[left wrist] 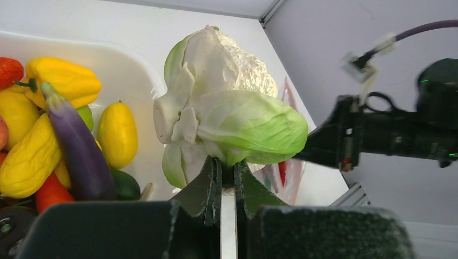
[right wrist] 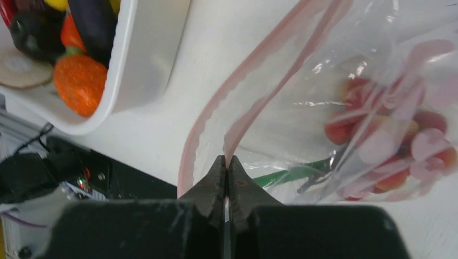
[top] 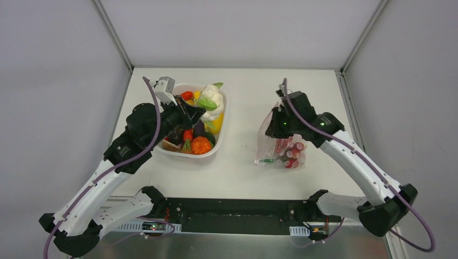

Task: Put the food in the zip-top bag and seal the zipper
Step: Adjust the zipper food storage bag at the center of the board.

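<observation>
A white cauliflower with green leaves (left wrist: 216, 97) hangs over the right end of the white tub (top: 223, 120). My left gripper (left wrist: 227, 164) is shut on its lower green leaf; from above the cauliflower (top: 212, 100) shows just past the left gripper (top: 195, 112). The zip-top bag (top: 281, 150) lies right of centre with red food (right wrist: 389, 135) inside. My right gripper (right wrist: 227, 159) is shut on one pink zipper (right wrist: 241, 127) strip at the bag's mouth. The other strip curves away from it, so the mouth stands open. More food fills the tub: an eggplant (left wrist: 81, 151), yellow pieces (left wrist: 116, 135), an orange one (top: 201, 144).
The tub (right wrist: 140, 65) sits to the left of the bag, with a strip of bare table between them. The right arm (left wrist: 389, 132) reaches over the bag from the right. The black base rail (top: 232, 216) runs along the near edge.
</observation>
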### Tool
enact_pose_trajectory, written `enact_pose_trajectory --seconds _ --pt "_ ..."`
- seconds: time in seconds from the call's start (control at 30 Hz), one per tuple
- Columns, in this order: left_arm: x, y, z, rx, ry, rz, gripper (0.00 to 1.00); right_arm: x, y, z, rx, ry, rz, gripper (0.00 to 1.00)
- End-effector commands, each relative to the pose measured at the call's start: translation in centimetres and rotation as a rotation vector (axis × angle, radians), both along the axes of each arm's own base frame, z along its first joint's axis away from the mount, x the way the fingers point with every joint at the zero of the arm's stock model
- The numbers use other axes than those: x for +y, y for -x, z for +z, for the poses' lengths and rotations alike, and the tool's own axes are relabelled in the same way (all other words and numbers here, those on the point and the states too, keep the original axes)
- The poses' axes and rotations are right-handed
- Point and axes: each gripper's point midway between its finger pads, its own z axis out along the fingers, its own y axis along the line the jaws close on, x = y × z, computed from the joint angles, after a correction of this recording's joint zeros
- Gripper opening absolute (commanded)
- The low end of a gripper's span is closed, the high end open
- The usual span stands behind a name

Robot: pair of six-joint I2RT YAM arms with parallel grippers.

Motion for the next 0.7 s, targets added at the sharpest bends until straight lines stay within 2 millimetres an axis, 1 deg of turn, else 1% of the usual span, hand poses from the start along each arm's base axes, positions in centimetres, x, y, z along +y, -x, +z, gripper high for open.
enact_pose_trajectory --seconds 0.0,0.07,0.1,0.13,0.2,0.23,0.3,0.4,0.47,0.5,0.53,0.57,0.63,0.67 --pt "-2.0 -0.5 2.1 -0.029 0.071 -0.068 0.0 -4.7 -0.2 1.0 -0.037 0.041 -0.221 0.0" --pt "-3.1 -0.5 2.1 -0.015 0.084 -0.109 0.0 -6.3 -0.1 0.1 -0.033 0.089 -0.304 0.0" --pt "-3.6 -0.4 2.2 -0.012 0.093 -0.135 0.0 -6.6 0.0 0.2 -0.038 0.08 -0.332 0.0" --pt "-4.4 -0.3 2.3 -0.008 0.101 -0.168 0.0 -6.5 0.0 0.5 -0.05 0.047 -0.349 0.0" --pt "-5.5 0.1 2.8 -0.01 0.117 -0.224 0.0 -4.9 -0.1 2.3 -0.109 -0.089 -0.312 0.0" --pt "-6.1 0.3 3.0 -0.013 0.121 -0.248 0.0 -4.0 -0.1 2.9 -0.128 -0.156 -0.296 0.0" --pt "-7.1 0.7 3.6 -0.027 0.138 -0.295 0.0 -1.7 0.4 4.9 -0.138 -0.283 -0.196 0.0" --pt "-9.3 2.0 5.0 -0.056 0.168 -0.404 0.0 0.2 0.3 5.5 -0.103 -0.313 -0.117 0.0" --pt "-10.4 2.6 5.3 -0.059 0.187 -0.451 0.0 1.0 0.0 5.8 -0.097 -0.321 -0.095 0.0" --pt "-10.8 2.7 5.6 -0.06 0.211 -0.467 0.0 1.5 -0.1 6.3 -0.104 -0.343 -0.078 0.0" --pt "-11.1 3.0 5.7 -0.065 0.236 -0.483 0.0 2.2 -0.2 6.8 -0.111 -0.37 -0.052 0.0" --pt "-11.0 3.2 6.0 -0.071 0.256 -0.488 0.0 3.1 -0.2 7.8 -0.125 -0.407 -0.017 0.0" --pt "-10.2 3.1 5.9 -0.089 0.265 -0.449 0.0 4.8 0.0 8.6 -0.112 -0.433 0.06 0.0" --pt "-9.5 2.8 5.7 -0.1 0.255 -0.408 0.0 5.5 0.0 8.5 -0.095 -0.425 0.089 0.0"
